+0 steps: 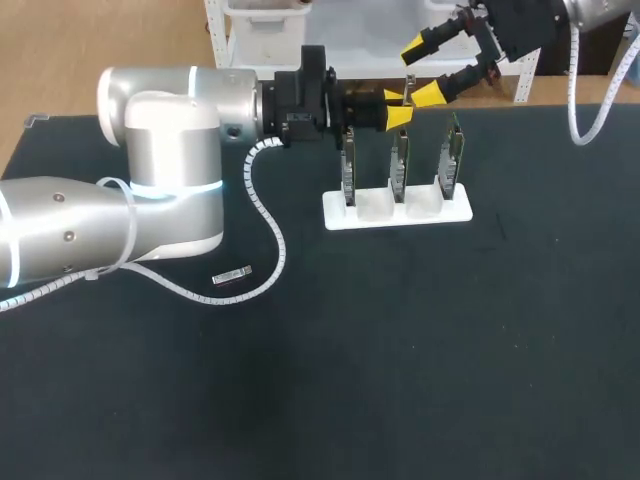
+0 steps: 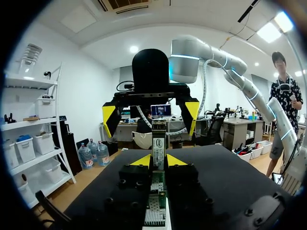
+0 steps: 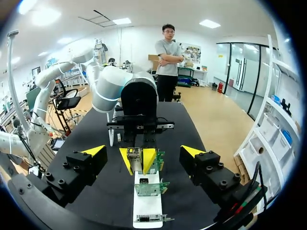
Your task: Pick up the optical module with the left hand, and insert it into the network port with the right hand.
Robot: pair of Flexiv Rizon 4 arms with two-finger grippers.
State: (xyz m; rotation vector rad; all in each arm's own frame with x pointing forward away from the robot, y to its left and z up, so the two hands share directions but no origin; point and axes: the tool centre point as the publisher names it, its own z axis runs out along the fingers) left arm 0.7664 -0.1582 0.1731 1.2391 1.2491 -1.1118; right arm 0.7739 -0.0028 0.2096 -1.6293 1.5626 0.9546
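Your left gripper [image 1: 396, 108] seems clamped on the optical module [image 3: 134, 154]; handover to your wide-open right gripper [image 1: 422, 72] just ahead, then insertion, is not yet done.

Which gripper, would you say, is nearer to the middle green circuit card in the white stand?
Left. The left gripper is right at the middle green circuit card; the right gripper hangs open higher up, beyond it.

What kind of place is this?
Probably a robotics lab test bench: two arms meet over a black table, the left gripper pinching an optical module, the right gripper open, near a white stand holding upright circuit cards.
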